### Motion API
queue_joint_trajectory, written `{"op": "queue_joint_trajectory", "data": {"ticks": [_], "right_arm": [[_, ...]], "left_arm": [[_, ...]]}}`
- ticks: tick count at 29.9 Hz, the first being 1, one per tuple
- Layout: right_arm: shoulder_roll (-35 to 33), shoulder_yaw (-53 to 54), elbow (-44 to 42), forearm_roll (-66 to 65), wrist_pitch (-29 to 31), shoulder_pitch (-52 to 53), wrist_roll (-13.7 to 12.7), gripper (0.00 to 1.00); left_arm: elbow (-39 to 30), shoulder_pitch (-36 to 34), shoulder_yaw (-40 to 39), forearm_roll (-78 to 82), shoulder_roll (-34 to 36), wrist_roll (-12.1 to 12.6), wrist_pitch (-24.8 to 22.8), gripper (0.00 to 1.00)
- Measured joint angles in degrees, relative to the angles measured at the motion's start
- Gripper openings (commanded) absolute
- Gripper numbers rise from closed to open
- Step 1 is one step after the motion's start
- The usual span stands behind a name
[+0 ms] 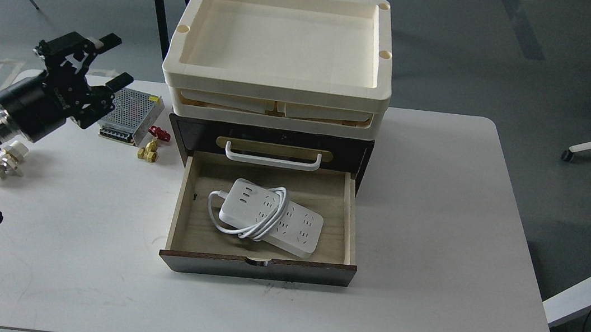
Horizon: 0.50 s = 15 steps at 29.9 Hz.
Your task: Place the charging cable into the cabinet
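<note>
left fingers spread and empty, raised left of cabinet

Charging cable in open cabinet drawer, trays atop, psu box left

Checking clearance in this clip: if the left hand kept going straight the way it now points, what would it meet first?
The left hand is open and points up-right, away from the robot. That line seems to pass above the silver power supply box toward the cream trays, likely first; depth is unclear.
</note>
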Motion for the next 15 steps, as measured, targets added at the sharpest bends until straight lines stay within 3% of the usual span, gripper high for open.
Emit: {"op": "queue_joint_trajectory", "data": {"ticks": [3, 7, 10, 15], "right_arm": [[0.31, -0.81, 1.1, -0.34, 0.23, 3.45, 0.0, 1.0], [0.53, -1.76, 4.2, -0.4, 0.26, 4.82, 0.0, 1.0], [1.16, -1.83, 5.11, -0.33, 0.25, 4.27, 0.0, 1.0], [2.61, -0.47, 5.3, -0.18, 0.25, 2.41, 0.0, 0.99]], "left_arm": [[11.53, -5.36, -5.07, -2.1, -0.48, 0.01, -0.5, 0.8], [20.57, -14.72, -6.83, -2.96, -1.46, 0.01, -0.63, 0.81], [22.57, -19.07, -6.75, -5.97, -2.51, 0.01, -0.64, 0.81], [22.96, -20.03, -6.33, -9.57, -6.33, 0.01, -0.65, 0.82]]}}
